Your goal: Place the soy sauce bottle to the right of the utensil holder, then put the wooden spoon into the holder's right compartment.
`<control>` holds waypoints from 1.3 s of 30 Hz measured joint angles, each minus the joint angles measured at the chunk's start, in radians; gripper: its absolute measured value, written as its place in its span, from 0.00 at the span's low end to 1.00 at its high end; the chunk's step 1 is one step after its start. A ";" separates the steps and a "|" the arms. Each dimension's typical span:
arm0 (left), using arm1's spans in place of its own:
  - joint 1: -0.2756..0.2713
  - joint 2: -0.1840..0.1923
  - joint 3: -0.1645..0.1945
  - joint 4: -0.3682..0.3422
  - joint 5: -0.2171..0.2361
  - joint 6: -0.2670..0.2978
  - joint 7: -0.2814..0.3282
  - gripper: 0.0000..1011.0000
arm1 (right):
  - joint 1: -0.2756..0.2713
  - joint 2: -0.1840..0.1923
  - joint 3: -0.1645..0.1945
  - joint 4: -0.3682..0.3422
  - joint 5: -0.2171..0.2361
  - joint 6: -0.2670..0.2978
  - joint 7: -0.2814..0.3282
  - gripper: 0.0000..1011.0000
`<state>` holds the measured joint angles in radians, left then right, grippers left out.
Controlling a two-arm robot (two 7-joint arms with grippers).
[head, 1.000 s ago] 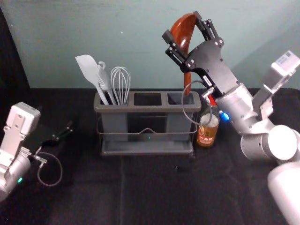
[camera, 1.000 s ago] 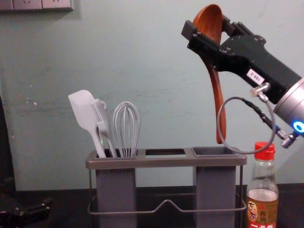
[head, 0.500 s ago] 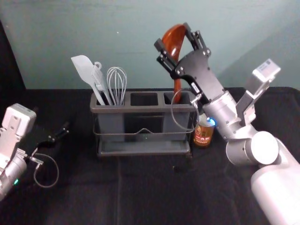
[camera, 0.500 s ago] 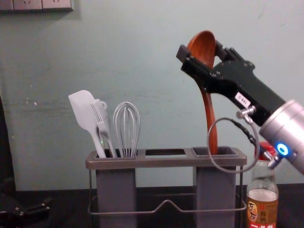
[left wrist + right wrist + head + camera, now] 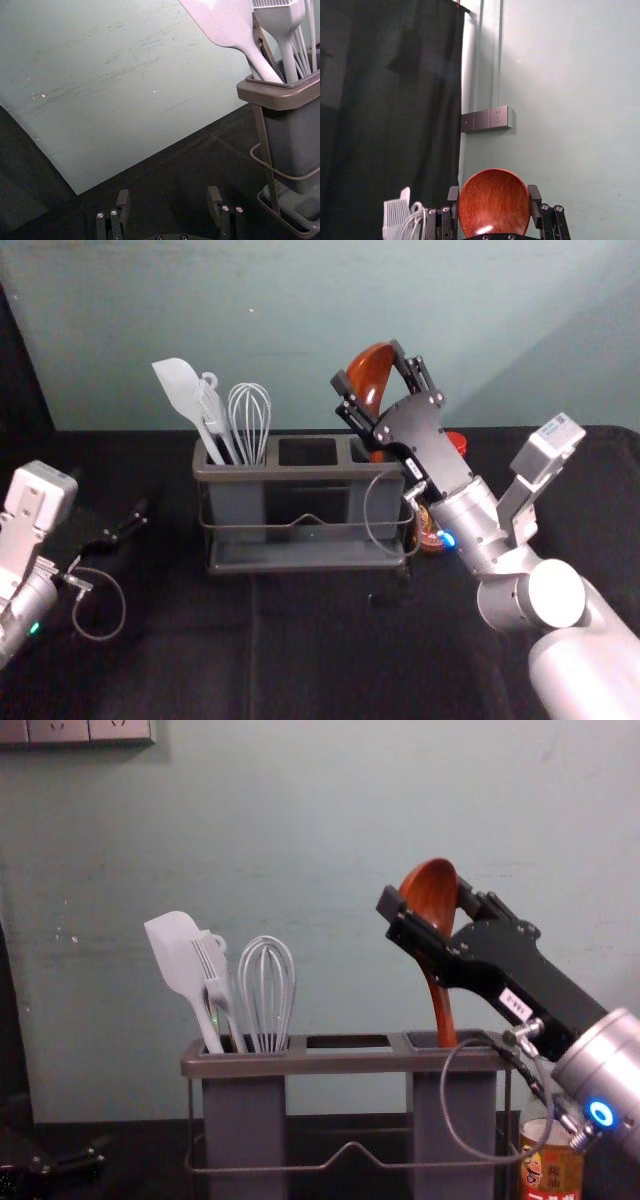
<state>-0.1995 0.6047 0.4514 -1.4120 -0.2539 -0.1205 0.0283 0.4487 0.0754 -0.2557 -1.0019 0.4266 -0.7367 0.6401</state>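
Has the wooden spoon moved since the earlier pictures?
Yes. The wooden spoon has come down: in the chest view its bowl is closer to the utensil holder's rim, and more of its handle is inside the right compartment.

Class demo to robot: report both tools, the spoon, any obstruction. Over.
Right tool gripping spoon bowl, handle down in right compartment. Left tool open, left of holder. Whisk clear of spoon.

"what are your fingers like?"

"mine are black and angular, with small silver screws."

"and up your right arm?"

"i have a white label with dark print, a silver wrist with a glowing blue ring, a looping grey cable and rounded white casing."

"and your left arm?"

"my small light glows green there."
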 joint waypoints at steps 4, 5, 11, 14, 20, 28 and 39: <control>0.000 0.000 0.000 0.000 0.000 0.000 0.000 1.00 | -0.006 -0.005 0.008 0.027 0.009 -0.010 0.011 0.83; 0.000 0.000 0.000 0.000 0.000 0.000 0.000 1.00 | -0.006 -0.005 0.008 0.027 0.009 -0.010 0.011 0.83; 0.000 0.000 0.000 0.000 0.000 0.000 0.000 1.00 | -0.013 -0.014 0.018 0.054 0.025 -0.022 0.025 0.83; 0.000 0.000 0.000 0.000 0.000 0.000 0.000 1.00 | -0.018 -0.021 0.025 0.063 0.036 -0.029 0.032 0.83; 0.000 0.000 0.000 0.000 0.000 0.000 0.000 1.00 | -0.024 -0.029 0.036 0.069 0.052 -0.036 0.042 0.83; 0.000 0.000 0.000 0.000 0.000 0.000 0.000 1.00 | -0.034 -0.030 0.047 0.058 0.052 -0.036 0.042 0.83; 0.000 0.000 0.000 0.000 0.000 0.000 0.000 1.00 | -0.045 -0.025 0.046 0.026 0.039 -0.020 0.036 0.83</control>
<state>-0.1995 0.6047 0.4514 -1.4120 -0.2539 -0.1205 0.0283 0.4036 0.0500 -0.2092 -0.9761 0.4654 -0.7566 0.6756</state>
